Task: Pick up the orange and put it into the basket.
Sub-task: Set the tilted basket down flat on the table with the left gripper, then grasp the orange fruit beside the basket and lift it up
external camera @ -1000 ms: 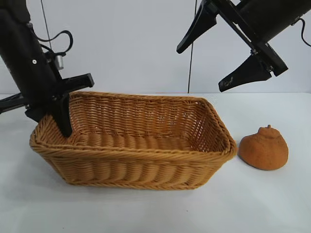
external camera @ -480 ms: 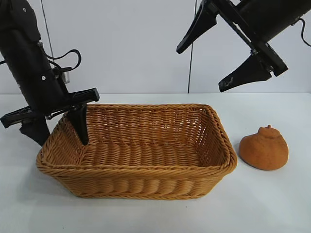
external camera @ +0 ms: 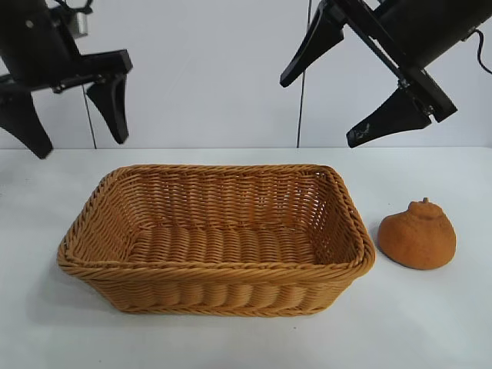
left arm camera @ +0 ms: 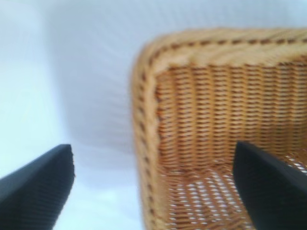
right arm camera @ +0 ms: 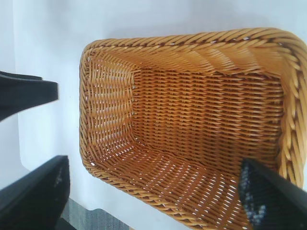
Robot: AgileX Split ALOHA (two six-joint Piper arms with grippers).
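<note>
The orange (external camera: 417, 237), dull orange-brown with a stem bump on top, sits on the white table just right of the basket (external camera: 215, 267), apart from it. The wicker basket lies flat at the table's middle with nothing in it. My left gripper (external camera: 81, 144) hangs open in the air above the basket's left end; in the left wrist view its gripper (left arm camera: 153, 147) straddles the basket's corner rim (left arm camera: 148, 120) from above. My right gripper (external camera: 320, 111) is open, high above the basket's right end, up and left of the orange. In the right wrist view that gripper (right arm camera: 152, 163) looks down into the basket (right arm camera: 110, 52).
The white table (external camera: 430, 323) runs on to the right of and in front of the orange. A pale wall (external camera: 215, 69) stands behind. In the right wrist view, a finger of the left gripper (right arm camera: 29, 91) shows beyond the basket's far end.
My left gripper let go of the basket's left rim, opened wide and rose clear above it. The basket shifted slightly right and settled flat. The right arm and orange stayed put.
</note>
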